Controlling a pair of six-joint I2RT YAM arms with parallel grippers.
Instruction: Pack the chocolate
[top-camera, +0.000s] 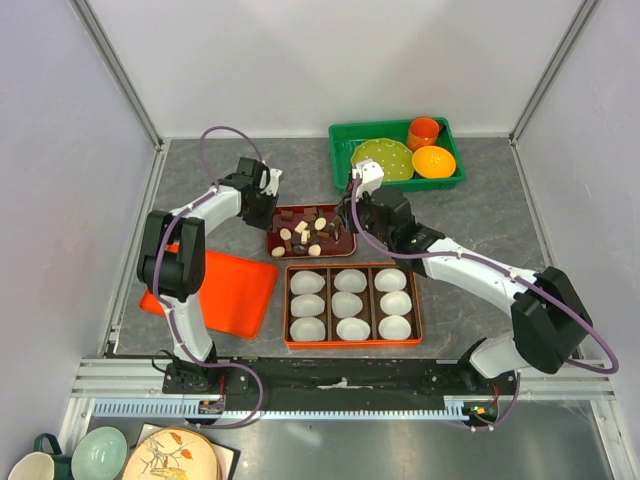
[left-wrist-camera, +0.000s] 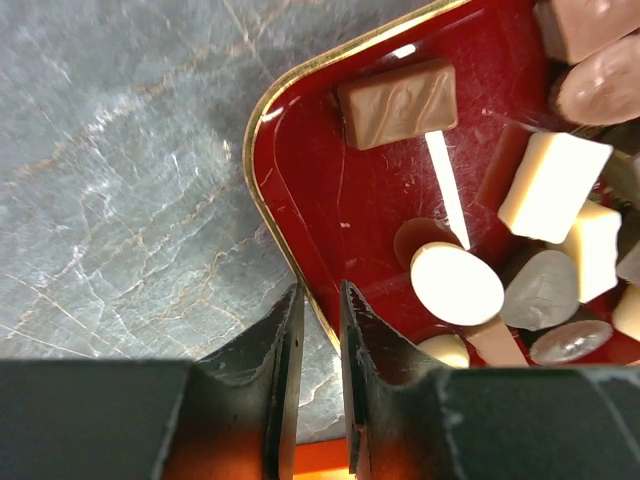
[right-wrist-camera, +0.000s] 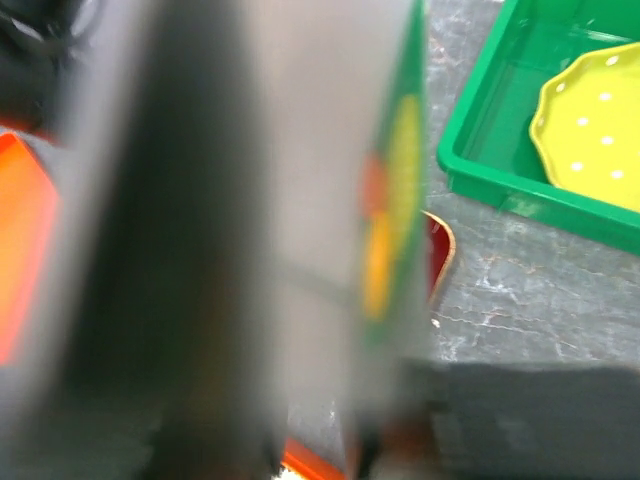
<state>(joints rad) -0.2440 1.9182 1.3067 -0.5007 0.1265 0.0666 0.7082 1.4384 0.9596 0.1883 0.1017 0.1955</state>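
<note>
Overhead; wrist close-ups at red tray (left-wrist-camera: 310, 190)

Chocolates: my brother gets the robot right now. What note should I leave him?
Left claw: slightly open at the gold rim of the dark red tray, near a corner.
Right claw: at the tray's right edge; its camera is blurred, so the grip is unclear.
Chocolates: all piled in that tray.
Orange box: just in front of the tray; its nine paper cups look empty.
Done: nothing packed yet.
To do: get the chocolates into the cups.
</note>
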